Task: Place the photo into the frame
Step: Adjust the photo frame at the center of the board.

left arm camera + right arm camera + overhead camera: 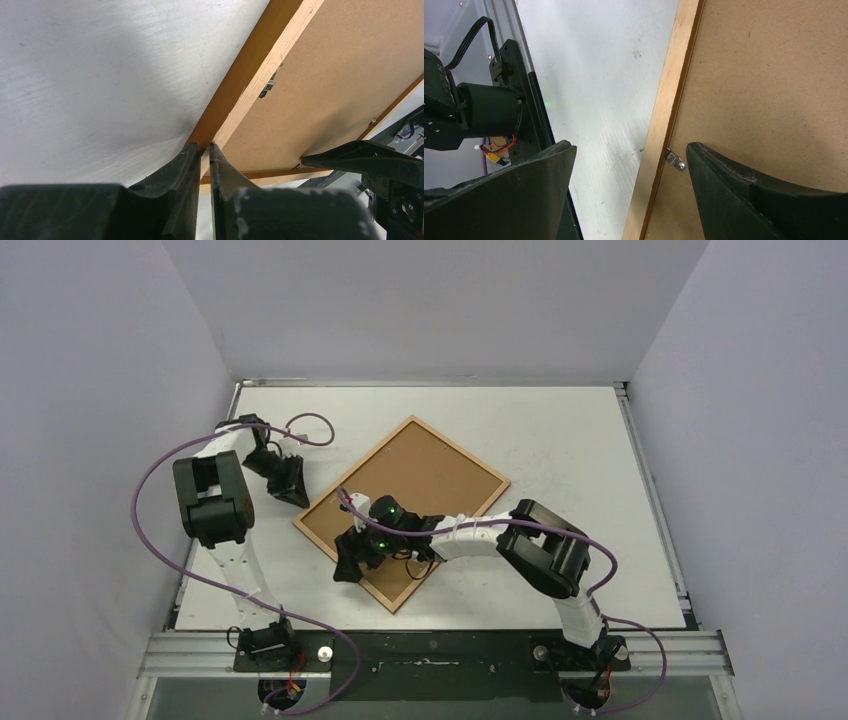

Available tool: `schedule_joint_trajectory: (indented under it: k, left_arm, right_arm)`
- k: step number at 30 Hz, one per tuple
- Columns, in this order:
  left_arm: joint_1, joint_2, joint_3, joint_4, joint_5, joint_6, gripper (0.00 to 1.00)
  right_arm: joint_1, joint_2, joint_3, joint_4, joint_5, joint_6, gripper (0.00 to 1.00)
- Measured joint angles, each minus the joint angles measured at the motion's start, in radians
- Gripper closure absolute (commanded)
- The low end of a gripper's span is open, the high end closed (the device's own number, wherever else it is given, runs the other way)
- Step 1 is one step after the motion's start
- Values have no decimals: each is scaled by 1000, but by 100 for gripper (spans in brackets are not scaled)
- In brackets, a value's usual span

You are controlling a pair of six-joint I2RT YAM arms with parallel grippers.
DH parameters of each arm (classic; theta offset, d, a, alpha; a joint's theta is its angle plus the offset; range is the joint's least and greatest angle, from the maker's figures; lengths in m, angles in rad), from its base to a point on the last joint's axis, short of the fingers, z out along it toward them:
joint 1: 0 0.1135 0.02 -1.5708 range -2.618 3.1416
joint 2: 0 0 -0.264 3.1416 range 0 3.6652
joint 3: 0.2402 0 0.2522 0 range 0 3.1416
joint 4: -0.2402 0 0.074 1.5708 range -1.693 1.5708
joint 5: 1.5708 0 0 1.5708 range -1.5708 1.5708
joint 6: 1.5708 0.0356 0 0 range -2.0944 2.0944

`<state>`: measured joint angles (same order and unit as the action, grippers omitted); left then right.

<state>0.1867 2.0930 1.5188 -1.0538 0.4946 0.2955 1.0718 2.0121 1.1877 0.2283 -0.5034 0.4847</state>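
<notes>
The frame (462, 450) lies face down and turned like a diamond, with a brown fibreboard backing (410, 485) filling it. The photo is hidden. My left gripper (300, 498) is at the frame's upper-left rail (255, 65). Its jaws are shut to a thin slit (202, 147), with the tips against the rail's outer edge and nothing seen between them. My right gripper (347, 565) hangs open over the lower-left rail (664, 115), one finger on each side. A small metal tab (675, 161) on the backing (774, 90) sits just inside the right finger (749, 200).
White walls close in the table (580, 440) on three sides. A metal rail (440, 650) with both arm bases runs along the near edge. Black arm hardware (479, 115) stands left of the right gripper. Another tab (267, 87) shows on the upper-left rail.
</notes>
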Motion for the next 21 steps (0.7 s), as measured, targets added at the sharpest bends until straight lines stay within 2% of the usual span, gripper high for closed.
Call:
schedule_joint_trajectory:
  k: [15,18,21]
  left_arm:
    - [-11,-14,-15,17,4,-4,93]
    - [-13,-25,-32,28,16,0,93]
    - [-24,-37,-58,31,35,15,93]
  right_arm:
    - [6,0,57,-130,-39,-63,14]
    - [-23,-4,74,-167,-40,-61,13]
    - [-102,-32,72,-179,-39,-32,13]
